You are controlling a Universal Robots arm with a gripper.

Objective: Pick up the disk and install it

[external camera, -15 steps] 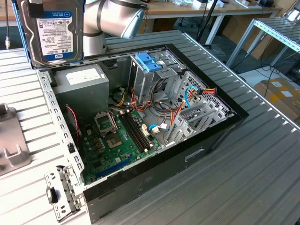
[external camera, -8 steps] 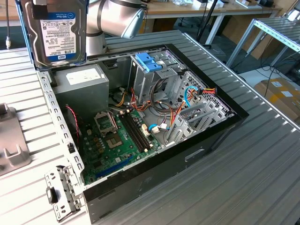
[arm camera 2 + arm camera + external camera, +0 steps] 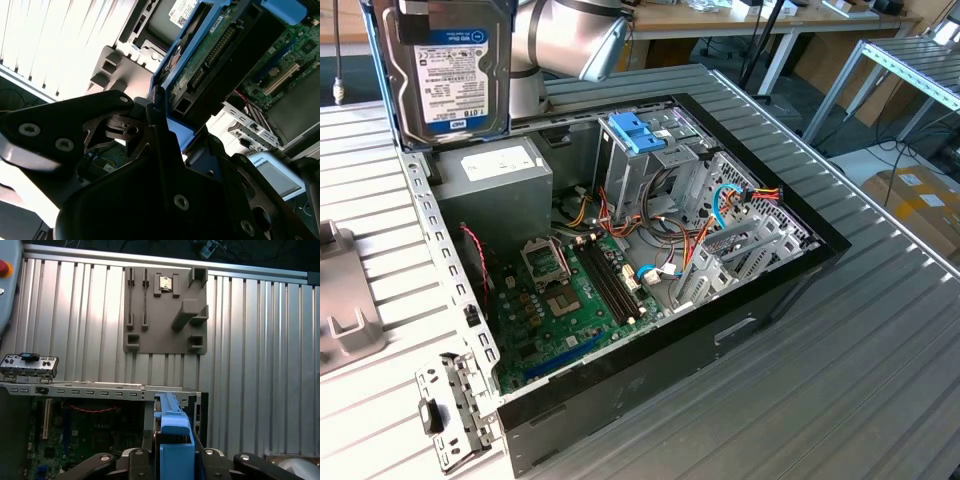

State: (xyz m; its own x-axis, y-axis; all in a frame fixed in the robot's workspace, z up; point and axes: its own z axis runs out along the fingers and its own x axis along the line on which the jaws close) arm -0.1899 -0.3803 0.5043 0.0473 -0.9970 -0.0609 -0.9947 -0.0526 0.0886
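The disk [image 3: 450, 70] hangs upright in the air at the exterior view's upper left, above the back corner of the open computer case [image 3: 780, 290], label side facing the camera. Its bright blue carrier [image 3: 174, 440] stands on edge between the dark fingers [image 3: 137, 460] of my gripper [image 3: 175, 462], which is shut on it. The second wrist view has the disk's green circuit board [image 3: 215, 55] and blue frame clamped in my gripper [image 3: 165, 125]. Inside the case, a drive cage [image 3: 650, 165] carries a light-blue bracket [image 3: 635, 130].
A grey power supply [image 3: 505, 170] and the green motherboard [image 3: 570, 290] sit in the case under the disk. A grey fixture plate [image 3: 165, 310] lies on the ribbed metal table [image 3: 880, 360]. A loose metal bracket [image 3: 445, 410] lies by the case's near corner. The silver arm [image 3: 570, 35] reaches in from behind.
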